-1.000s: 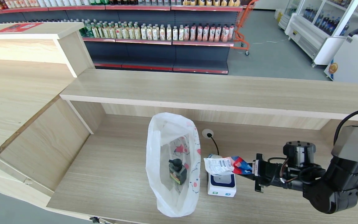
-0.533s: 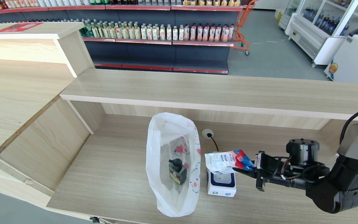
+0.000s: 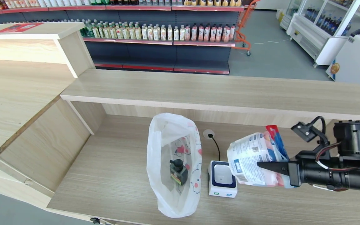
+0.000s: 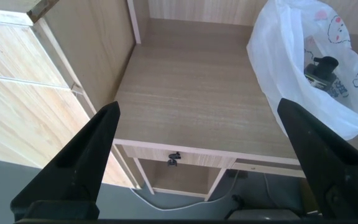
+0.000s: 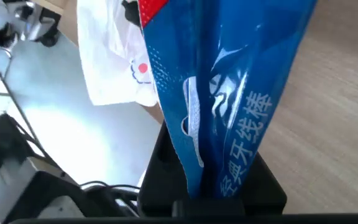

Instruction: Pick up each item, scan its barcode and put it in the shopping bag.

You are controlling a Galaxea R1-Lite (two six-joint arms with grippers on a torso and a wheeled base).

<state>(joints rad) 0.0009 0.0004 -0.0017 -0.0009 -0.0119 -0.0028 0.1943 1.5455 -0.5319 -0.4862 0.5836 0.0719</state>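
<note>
The blue-and-white packet (image 3: 255, 157) is in the air, its right edge clamped in the right end effector (image 3: 271, 167), just right of the scanner (image 3: 222, 178) on the surface (image 3: 114, 175). Left of the scanner stands the shopping bag (image 3: 167, 193). The left end effector (image 4: 197, 118) gapes wide

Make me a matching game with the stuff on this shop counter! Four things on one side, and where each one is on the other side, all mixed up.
Things
1. dark pump bottle
2. white and blue scanner box
3. blue, red and white packet
4. white plastic shopping bag

Places
A. held in the right gripper
B. standing open on the wooden counter
C. inside the bag
D. flat on the counter, just beside the bag

Pairs: 1-C, 2-D, 3-A, 4-B
</note>
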